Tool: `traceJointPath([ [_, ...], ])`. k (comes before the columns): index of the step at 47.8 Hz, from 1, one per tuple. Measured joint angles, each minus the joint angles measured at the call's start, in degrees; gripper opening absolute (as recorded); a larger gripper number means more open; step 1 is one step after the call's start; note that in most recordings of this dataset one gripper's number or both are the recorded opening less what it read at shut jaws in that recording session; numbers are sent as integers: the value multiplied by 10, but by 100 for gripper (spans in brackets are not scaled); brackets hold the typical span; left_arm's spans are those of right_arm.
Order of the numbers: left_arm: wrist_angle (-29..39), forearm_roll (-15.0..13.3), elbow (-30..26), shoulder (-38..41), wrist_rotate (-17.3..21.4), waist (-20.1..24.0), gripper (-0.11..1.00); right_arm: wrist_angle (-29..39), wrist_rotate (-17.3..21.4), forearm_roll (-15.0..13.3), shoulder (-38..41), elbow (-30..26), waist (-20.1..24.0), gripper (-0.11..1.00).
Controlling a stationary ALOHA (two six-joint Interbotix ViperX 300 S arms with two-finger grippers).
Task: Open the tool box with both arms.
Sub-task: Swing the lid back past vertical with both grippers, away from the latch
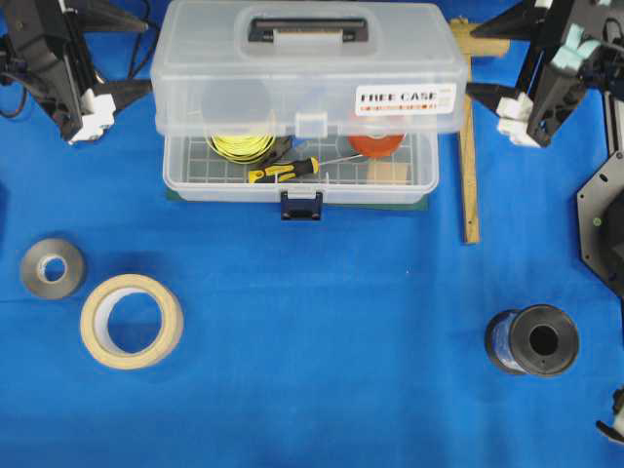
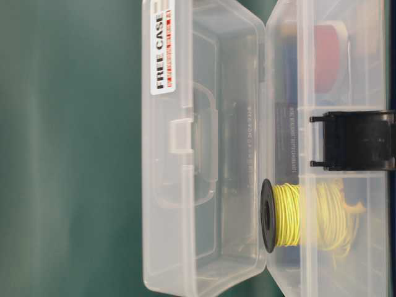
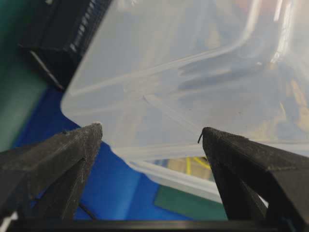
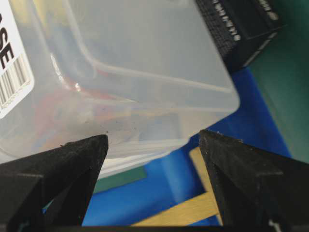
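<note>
The clear tool box [image 1: 302,180] stands at the back middle of the blue table, its lid [image 1: 307,68] raised off the base and its dark blue latch [image 1: 301,205] hanging loose at the front. Inside lie a yellow wire spool [image 1: 242,144], a screwdriver [image 1: 283,171] and an orange roll [image 1: 376,144]. My left gripper [image 1: 144,88] points at the lid's left end, open; the lid corner [image 3: 96,111] lies just ahead of the fingers, and I cannot tell whether they touch it. My right gripper [image 1: 476,91] is open at the lid's right end [image 4: 212,96]. The table-level view shows the lid [image 2: 204,148] swung away from the base.
A grey tape roll [image 1: 52,267] and a masking tape roll [image 1: 131,320] lie front left. A black spool [image 1: 534,340] stands front right. A wooden square [image 1: 470,156] lies right of the box, under the right gripper. A green mat [image 1: 390,206] sits beneath the box.
</note>
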Motion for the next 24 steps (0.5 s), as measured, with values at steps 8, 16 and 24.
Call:
traceJointPath([
  [8, -1, 0, -11, 0, 6, 22, 90, -3, 0, 0, 1, -11, -23, 81],
  [16, -1, 0, -25, 11, 9, 39, 90, -11, 0, 0, 4, -19, -42, 81],
  [24, -1, 0, -37, 26, 11, 56, 90, -26, 0, 0, 12, -24, -57, 81],
])
